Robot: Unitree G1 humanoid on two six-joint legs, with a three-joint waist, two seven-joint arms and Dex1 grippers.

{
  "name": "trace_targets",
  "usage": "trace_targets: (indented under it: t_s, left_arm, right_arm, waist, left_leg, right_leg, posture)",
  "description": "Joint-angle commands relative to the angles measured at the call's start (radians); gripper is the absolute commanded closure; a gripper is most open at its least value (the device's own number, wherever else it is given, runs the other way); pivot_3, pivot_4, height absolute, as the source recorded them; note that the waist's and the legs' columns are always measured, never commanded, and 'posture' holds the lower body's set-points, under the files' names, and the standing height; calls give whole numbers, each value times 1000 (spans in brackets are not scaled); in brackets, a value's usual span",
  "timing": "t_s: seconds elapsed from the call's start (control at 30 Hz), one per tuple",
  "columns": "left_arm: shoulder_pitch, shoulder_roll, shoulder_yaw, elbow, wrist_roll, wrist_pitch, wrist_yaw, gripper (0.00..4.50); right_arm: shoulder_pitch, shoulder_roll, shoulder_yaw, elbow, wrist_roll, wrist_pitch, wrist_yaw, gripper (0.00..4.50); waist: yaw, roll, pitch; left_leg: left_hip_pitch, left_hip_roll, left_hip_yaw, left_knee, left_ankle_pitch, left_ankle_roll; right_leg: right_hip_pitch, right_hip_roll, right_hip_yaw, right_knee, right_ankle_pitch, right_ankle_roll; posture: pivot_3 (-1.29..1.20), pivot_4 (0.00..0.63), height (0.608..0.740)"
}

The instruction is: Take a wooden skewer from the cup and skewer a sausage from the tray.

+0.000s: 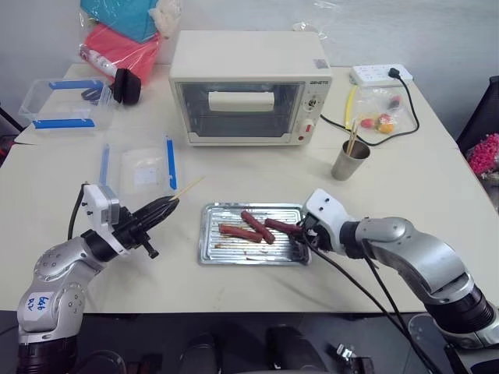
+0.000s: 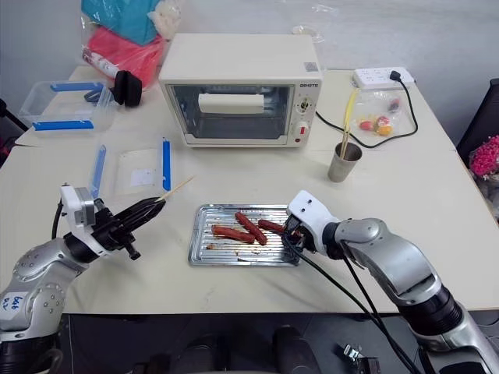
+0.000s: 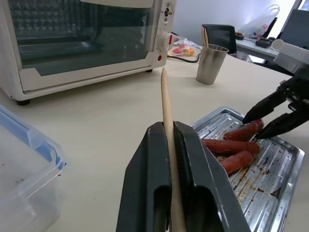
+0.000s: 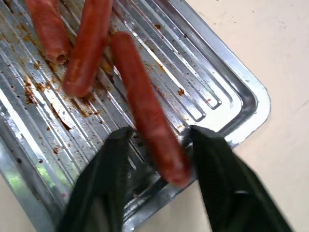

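Fingers of our left gripper point(image 3: 169, 159) are clamped together on the wooden skewer point(image 3: 166, 121), which sticks out ahead of them with its tip aimed across the tabletop point(image 1: 234, 167) toward the toaster oven point(image 1: 249, 86) and the tray point(image 1: 209, 241). Our right gripper point(image 4: 157, 159) is down at the near right end of the tray, and its two fingers point(image 4: 104, 179) stand a little apart on either side of the end of one sausage point(image 4: 145, 106). Whether they already press on it we cannot tell. Two more sausages point(image 1: 251, 227) lie just beside it on the ribbed bottom. The cup point(image 1: 351, 160) stands well apart, beyond the tray near the oven's right front corner, with more sticks in it.

We judge the skewer step done and the sausage pickup in hand. Next, we would want the right fingers to settle firmly on the sausage without squashing it or letting it roll, then lift it clear of the rim. After that the two hands must meet, with the skewer's point lined up on the sausage's rounded end, so it goes in lengthwise rather than glancing off the greasy skin.
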Motion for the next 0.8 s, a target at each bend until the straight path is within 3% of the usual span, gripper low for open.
trace_targets:
  t_s: [0.03,0.2,0.8]
  left_arm:
    - [-7,-3,5,-17,-16,-10,0,4500]
    - [-9,-4,5,-15,-15,-11,1,4500]
    - [11,-8,6,-36,-22,-6,3,4500]
  right_arm:
    - [-27,-16,-5,-1,-12,-48,46,2697]
    - [-71,-18,25,54,-39,-99,106,2697]
    - [-241,131,160,227,-96,-125,214,2697]
  waist:
    - [0,0,0]
    - [0,0,0]
    - [-23,0,0]
  left_leg:
    - [0,0,0,0,0,0]
    - [0,0,0,1,0,0]
    - [0,0,0,1,0,0]
  right_leg:
    - [0,0,0,0,0,0]
    - [0,0,0,1,0,0]
    - [0,0,-1,2,0,0]
  posture:
    - [0,150,740]
    - [0,150,740]
    - [0,150,740]
